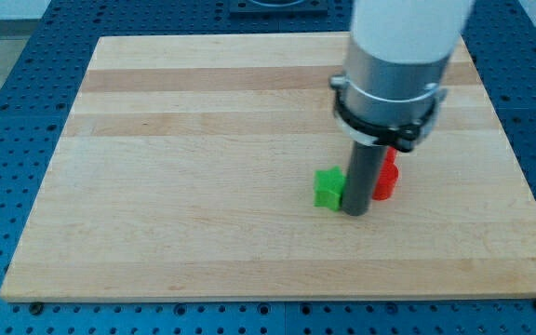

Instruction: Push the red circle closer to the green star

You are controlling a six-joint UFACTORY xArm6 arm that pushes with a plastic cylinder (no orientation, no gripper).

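Observation:
A green star block (327, 188) lies on the wooden board right of centre. A red circle block (386, 180) lies just to its right, partly hidden behind my rod. A second bit of red (402, 146) shows above it under the arm's collar; I cannot tell what it is. My tip (356, 211) stands on the board between the two blocks, touching or almost touching the green star's right side and the red circle's left side.
The wooden board (203, 186) lies on a blue perforated table (7, 112). The arm's white and grey body (394, 65) hangs over the board's upper right and hides what is under it.

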